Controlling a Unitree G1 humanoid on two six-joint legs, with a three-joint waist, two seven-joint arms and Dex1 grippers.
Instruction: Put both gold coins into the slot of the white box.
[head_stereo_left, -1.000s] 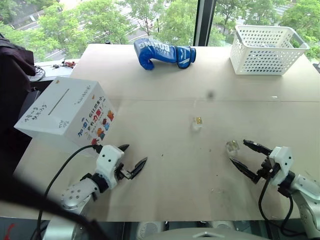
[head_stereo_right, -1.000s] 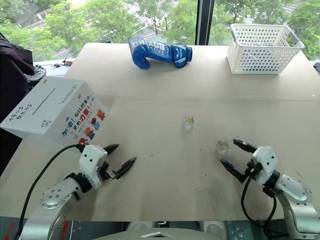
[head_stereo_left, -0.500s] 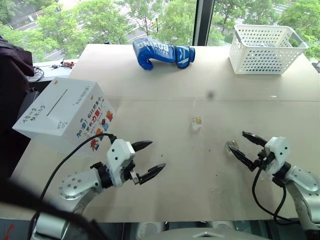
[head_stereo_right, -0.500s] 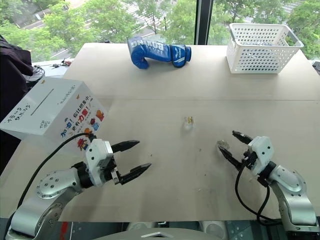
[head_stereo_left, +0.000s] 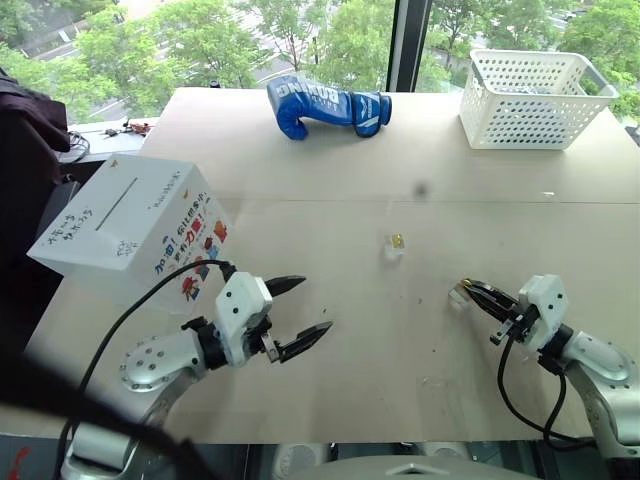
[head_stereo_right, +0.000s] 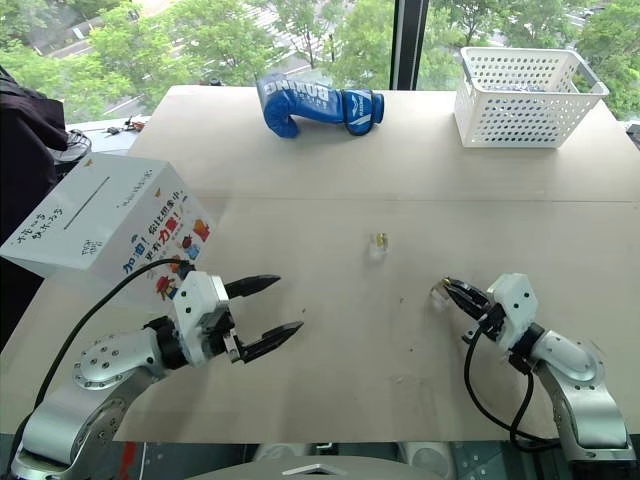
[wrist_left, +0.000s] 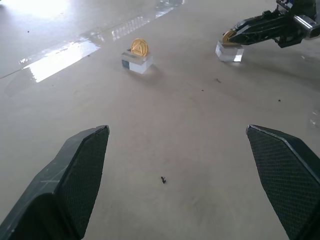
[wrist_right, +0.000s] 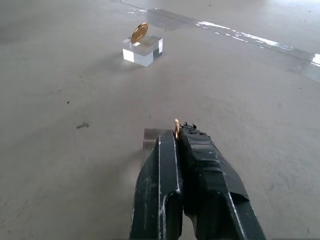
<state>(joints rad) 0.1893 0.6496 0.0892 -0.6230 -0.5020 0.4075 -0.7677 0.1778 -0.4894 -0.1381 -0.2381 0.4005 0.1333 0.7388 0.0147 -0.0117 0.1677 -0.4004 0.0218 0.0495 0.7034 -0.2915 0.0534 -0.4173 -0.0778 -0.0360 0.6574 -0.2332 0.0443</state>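
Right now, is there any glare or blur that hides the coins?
Left wrist view: window glare streaks the table beyond the standing coin, which stays sharp. Right wrist view: glare along the far edge; the pinched coin shows edge-on, crisp. Head views: even daylight.

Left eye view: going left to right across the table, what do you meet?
White box → left claw → blue boxing glove → gold coin on its clear holder → right claw on the other coin → white basket.
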